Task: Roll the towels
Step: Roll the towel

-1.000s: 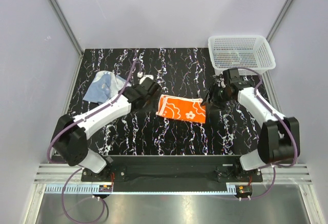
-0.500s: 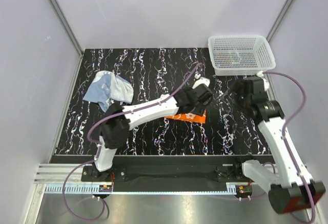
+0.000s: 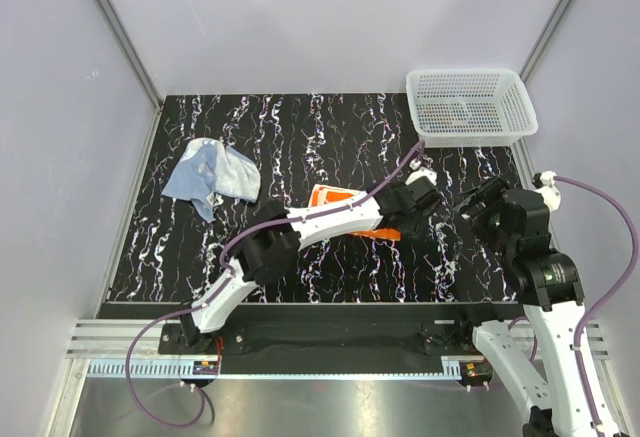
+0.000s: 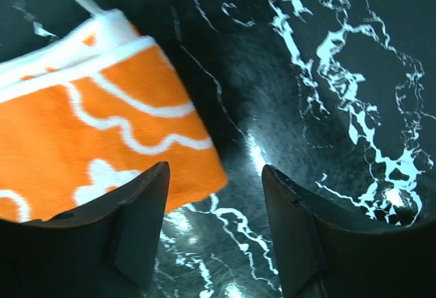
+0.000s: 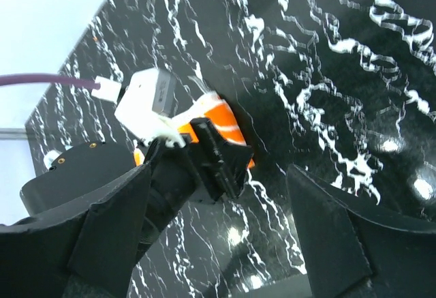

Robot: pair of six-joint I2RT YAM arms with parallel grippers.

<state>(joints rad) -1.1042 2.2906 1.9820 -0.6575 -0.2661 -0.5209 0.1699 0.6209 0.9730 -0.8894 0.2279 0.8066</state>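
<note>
A folded orange towel point(image 3: 335, 197) with a white flower pattern lies at the table's middle, partly hidden under my left arm. My left gripper point(image 3: 417, 207) hovers open and empty over the towel's right edge. In the left wrist view the towel's corner point(image 4: 102, 127) lies between the two fingers, with the left finger point(image 4: 136, 223) over the towel. My right gripper point(image 3: 478, 200) is open and empty, raised to the right of the towel. The right wrist view point(image 5: 225, 243) looks down on the left gripper point(image 5: 208, 158) and the towel's end point(image 5: 228, 117). A crumpled blue-grey towel point(image 3: 212, 172) lies at the left.
A white mesh basket point(image 3: 463, 73) stands at the back right corner. The table is black marble with white veins point(image 3: 330, 127). Purple cables run along both arms. The enclosure walls close in the left, back and right sides.
My left arm has reached across the orange towel from its left side to its right edge. My right arm has let go of that edge and drawn back up and to the right.
</note>
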